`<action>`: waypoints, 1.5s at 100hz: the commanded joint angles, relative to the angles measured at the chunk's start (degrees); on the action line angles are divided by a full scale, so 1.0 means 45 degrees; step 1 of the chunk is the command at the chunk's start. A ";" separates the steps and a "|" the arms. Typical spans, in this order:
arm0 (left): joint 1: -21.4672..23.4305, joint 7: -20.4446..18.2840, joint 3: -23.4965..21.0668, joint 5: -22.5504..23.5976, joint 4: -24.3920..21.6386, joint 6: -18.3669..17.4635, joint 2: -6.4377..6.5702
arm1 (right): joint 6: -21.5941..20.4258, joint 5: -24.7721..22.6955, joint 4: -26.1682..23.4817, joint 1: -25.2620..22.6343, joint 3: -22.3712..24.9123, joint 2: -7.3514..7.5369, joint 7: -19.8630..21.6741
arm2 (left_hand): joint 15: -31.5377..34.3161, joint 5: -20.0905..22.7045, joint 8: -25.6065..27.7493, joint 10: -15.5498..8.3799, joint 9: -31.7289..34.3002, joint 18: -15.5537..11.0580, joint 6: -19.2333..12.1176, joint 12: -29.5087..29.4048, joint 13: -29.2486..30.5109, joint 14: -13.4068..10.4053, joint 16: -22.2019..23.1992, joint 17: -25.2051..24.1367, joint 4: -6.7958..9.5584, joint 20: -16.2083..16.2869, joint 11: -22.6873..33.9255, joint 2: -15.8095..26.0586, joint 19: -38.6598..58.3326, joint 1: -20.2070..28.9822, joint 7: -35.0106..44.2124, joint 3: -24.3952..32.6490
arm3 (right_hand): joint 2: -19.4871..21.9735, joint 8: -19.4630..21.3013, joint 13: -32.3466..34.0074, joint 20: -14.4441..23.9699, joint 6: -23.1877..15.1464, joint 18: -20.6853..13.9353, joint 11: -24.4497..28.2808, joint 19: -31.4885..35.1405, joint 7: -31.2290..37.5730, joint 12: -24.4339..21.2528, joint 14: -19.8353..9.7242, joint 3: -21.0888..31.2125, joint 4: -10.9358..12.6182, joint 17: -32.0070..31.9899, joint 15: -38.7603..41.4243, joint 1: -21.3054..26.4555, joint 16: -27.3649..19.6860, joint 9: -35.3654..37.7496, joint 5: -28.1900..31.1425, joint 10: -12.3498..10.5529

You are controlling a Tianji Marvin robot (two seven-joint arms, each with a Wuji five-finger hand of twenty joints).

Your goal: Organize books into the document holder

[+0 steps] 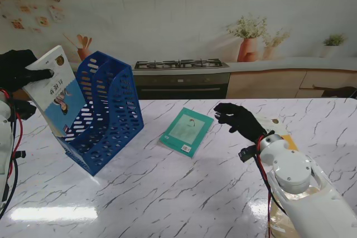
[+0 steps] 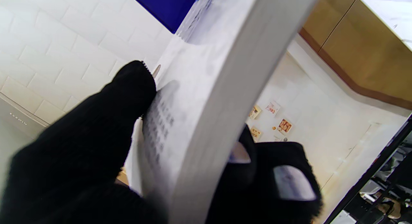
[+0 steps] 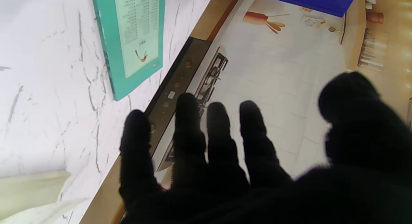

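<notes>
Left hand: the left hand (image 1: 19, 69) is raised at the far left, clamped on a white and blue book (image 1: 57, 90) held tilted
Right hand: the right hand (image 1: 239, 119) hovers over the table, fingers spread, holding nothing
Holder: the blue document holder (image 1: 106, 110) stands upright, the held book's lower end just at its left side
Open room: a teal book (image 1: 187, 131) lies flat between holder and right hand; bare marble table (image 1: 178, 193) on the near side
</notes>
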 commanded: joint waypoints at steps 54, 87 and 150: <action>-0.1392 0.0033 0.0467 -0.0476 0.2934 -0.2120 0.0022 | 0.0461 -0.0111 -0.0084 -0.0017 0.0027 -0.0120 -0.0065 | 0.0789 0.0189 0.0505 0.0151 0.1603 -0.0570 -0.0737 0.0172 0.0136 -0.1073 -0.0060 0.0307 0.0571 -0.0195 0.0320 0.0370 0.3638 0.0373 0.1065 0.1925 | 0.0188 -0.0129 -0.0053 0.0289 -0.0034 -0.0154 -0.0127 0.0260 -0.0103 -0.0081 -0.0211 -0.0195 0.0708 -0.0079 -0.0092 -0.0255 -0.0085 -0.0246 -0.0288 -0.0286; -0.2087 -0.0302 0.1093 -0.0341 0.4391 -0.3504 0.0155 | 0.0582 -0.0117 -0.0015 0.0027 -0.0015 -0.0122 -0.0040 | 0.0769 0.0174 0.0511 0.0088 0.1610 -0.0556 -0.0840 0.0193 0.0133 -0.1064 -0.0059 0.0300 0.0530 -0.0207 0.0275 0.0373 0.3581 0.0314 0.1072 0.1950 | 0.0184 -0.0111 -0.0028 0.0295 -0.0096 -0.0117 -0.0140 0.0195 -0.0084 -0.0112 -0.0175 -0.0305 0.0737 -0.0106 -0.0109 -0.0240 -0.0105 -0.0236 -0.0273 -0.0319; -0.2390 0.0069 0.1501 -0.0615 0.6401 -0.5402 0.0147 | 0.0675 -0.0027 0.0177 0.0096 -0.0123 -0.0155 -0.0088 | 0.0682 0.0207 0.0566 0.0017 0.1588 -0.0490 -0.1074 0.0223 0.0132 -0.1018 -0.0063 0.0288 0.0428 -0.0241 0.0241 0.0276 0.3428 0.0146 0.1068 0.2092 | 0.0198 -0.0138 0.0035 0.0322 -0.0078 -0.0053 -0.0178 0.0196 -0.0093 -0.0119 -0.0157 -0.0121 0.0719 -0.0065 -0.0103 -0.0362 -0.0092 -0.0175 -0.0246 -0.0317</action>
